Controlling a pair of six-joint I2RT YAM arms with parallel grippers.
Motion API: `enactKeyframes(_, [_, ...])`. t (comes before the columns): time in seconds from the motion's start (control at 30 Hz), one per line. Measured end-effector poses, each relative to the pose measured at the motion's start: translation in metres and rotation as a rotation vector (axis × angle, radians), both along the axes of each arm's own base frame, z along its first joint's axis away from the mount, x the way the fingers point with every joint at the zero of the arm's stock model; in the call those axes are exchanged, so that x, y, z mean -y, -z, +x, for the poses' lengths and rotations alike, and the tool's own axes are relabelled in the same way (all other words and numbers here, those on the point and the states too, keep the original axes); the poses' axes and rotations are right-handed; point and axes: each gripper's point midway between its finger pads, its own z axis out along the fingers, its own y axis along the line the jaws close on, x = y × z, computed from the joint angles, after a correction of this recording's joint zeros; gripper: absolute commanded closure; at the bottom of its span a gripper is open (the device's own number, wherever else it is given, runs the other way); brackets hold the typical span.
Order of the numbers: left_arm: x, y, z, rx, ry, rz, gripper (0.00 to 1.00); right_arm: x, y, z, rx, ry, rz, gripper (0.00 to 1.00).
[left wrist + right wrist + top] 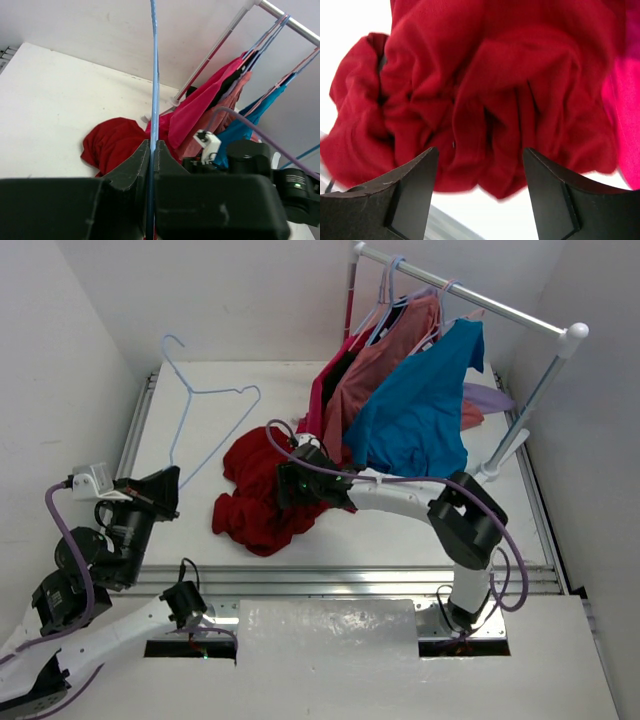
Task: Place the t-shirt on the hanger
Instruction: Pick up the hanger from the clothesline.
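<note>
The dark red t-shirt (258, 495) lies crumpled on the white table, left of the rack. The pale blue hanger (190, 405) stands tilted over the table's left side, hook to the far end. My left gripper (172, 478) is shut on the hanger's near corner. In the left wrist view the hanger wire (153, 75) runs up from between the closed left gripper (152, 146), with the t-shirt (112, 142) beyond. My right gripper (290, 485) hovers over the t-shirt's right part. It is open (480, 170), and the t-shirt's folds (485, 90) lie just beyond its fingertips.
A white clothes rack (470, 295) stands at the back right. It carries a magenta shirt (325, 390), a salmon shirt (375, 365) and a blue shirt (420, 410) on hangers. Metal rails (350, 578) edge the table front and sides. Walls close in left and behind.
</note>
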Motion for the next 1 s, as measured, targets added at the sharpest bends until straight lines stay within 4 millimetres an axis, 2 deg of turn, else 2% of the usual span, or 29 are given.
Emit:
enactKeyframes(0.07, [0.004,-0.001,0.000,0.010,0.020,0.000,1.00,-0.008,0.003,0.005,0.013,-0.004,0.007,0.18])
enactKeyframes(0.1, [0.007,-0.001,0.000,0.016,0.039,0.003,1.00,-0.010,0.004,0.004,0.015,-0.013,0.013,0.01])
enactKeyframes(0.17, [0.017,-0.002,-0.002,0.035,0.096,0.013,1.00,-0.010,-0.003,-0.002,0.033,-0.066,0.033,0.01])
enactKeyframes(0.23, [0.024,-0.003,-0.007,0.057,0.157,0.021,1.00,-0.005,-0.022,-0.015,0.064,-0.138,0.051,0.01])
enactKeyframes(0.3, [0.030,-0.006,-0.016,0.091,0.229,0.024,1.00,0.003,-0.055,-0.031,0.132,-0.213,0.087,0.01])
enactKeyframes(0.47, [0.041,-0.013,-0.042,0.205,0.403,0.012,1.00,0.049,-0.178,-0.077,0.476,-0.401,0.215,0.01])
enactKeyframes(0.53, [0.052,-0.014,-0.054,0.240,0.495,0.022,1.00,0.068,-0.215,-0.088,0.618,-0.449,0.229,0.01])
enactKeyframes(0.6, [0.065,-0.017,-0.064,0.267,0.584,0.033,1.00,0.082,-0.238,-0.096,0.725,-0.494,0.216,0.01])
enactKeyframes(0.73, [0.100,-0.018,-0.078,0.267,0.770,0.082,1.00,0.100,-0.253,-0.104,0.831,-0.573,0.132,0.01])
enactKeyframes(0.83, [0.129,-0.007,-0.080,0.218,0.886,0.132,1.00,0.105,-0.256,-0.105,0.861,-0.610,0.077,0.03])
enactKeyframes(0.93, [0.144,0.003,-0.077,0.176,0.934,0.166,1.00,0.109,-0.258,-0.101,0.878,-0.621,0.027,0.03])
enactKeyframes(1.0, [0.146,0.005,-0.076,0.170,0.943,0.174,1.00,0.110,-0.257,-0.098,0.886,-0.621,0.002,0.03])
